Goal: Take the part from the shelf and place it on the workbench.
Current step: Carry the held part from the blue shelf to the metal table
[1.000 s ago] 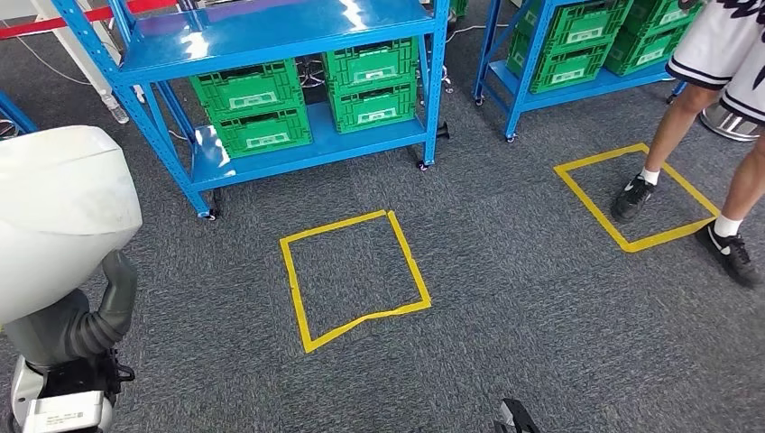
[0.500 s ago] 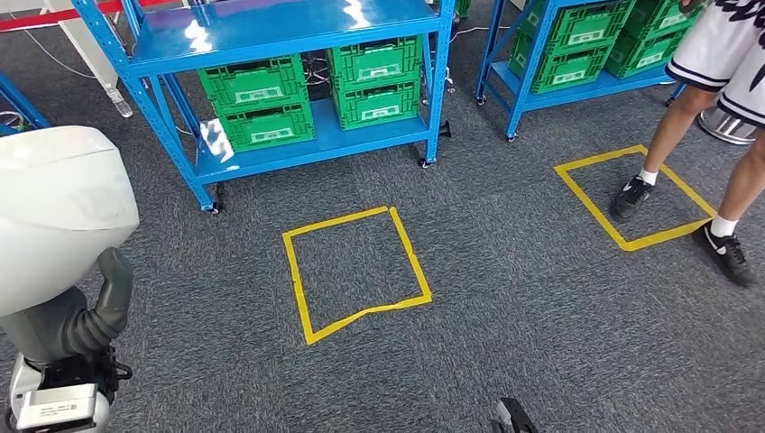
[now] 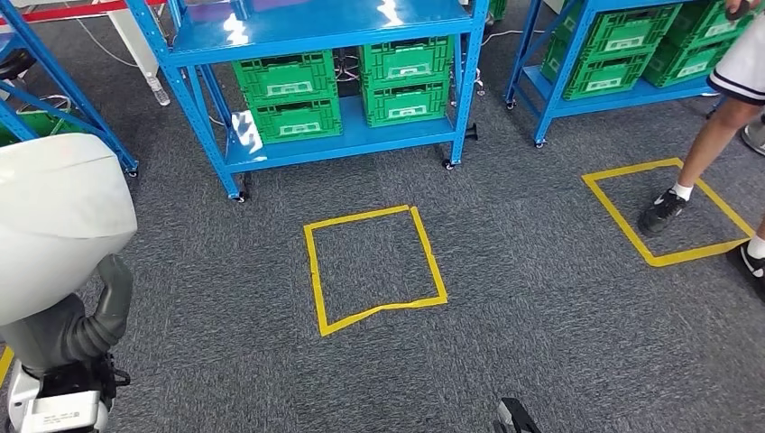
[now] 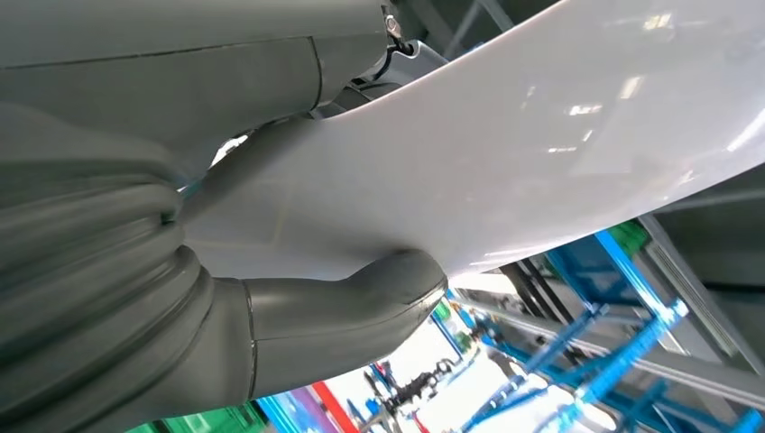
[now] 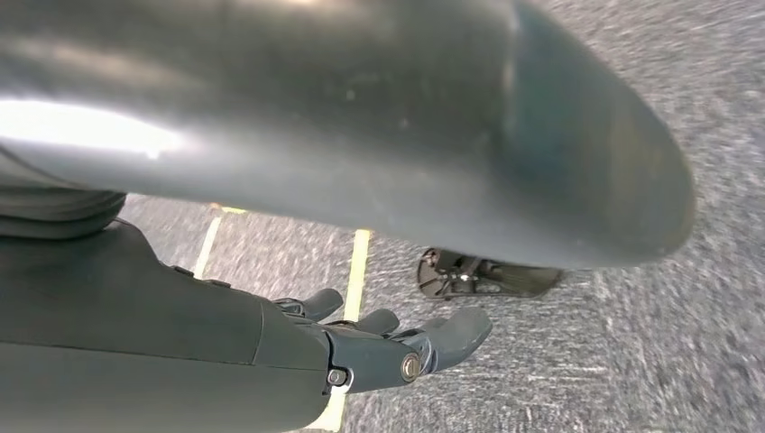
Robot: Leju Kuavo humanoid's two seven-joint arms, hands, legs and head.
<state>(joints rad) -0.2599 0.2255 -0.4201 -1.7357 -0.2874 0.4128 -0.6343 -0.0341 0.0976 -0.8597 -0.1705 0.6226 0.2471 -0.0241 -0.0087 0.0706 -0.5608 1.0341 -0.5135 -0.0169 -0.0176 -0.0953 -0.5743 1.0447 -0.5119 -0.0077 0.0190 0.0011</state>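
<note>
White part carried against the left side, away from the shelf.

The part (image 3: 54, 225) is braced by the left hand (image 4: 343, 311) for transport; the right hand (image 5: 397, 347) hangs empty, fingers loosely extended.

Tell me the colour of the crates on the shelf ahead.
Green, with pale labels. The crates sit on the blue shelf's lower level, clearest in the head view.

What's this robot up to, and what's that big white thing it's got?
The robot is carrying a large white part, gripped by its left hand. Its right hand hangs over the grey carpet, holding nothing, fingers loosely extended. Ahead stand blue shelves loaded with green crates, and a yellow tape square marks the floor before them. A person stands in a second tape square to the right. No workbench is visible, so the part isn't placed yet.
</note>
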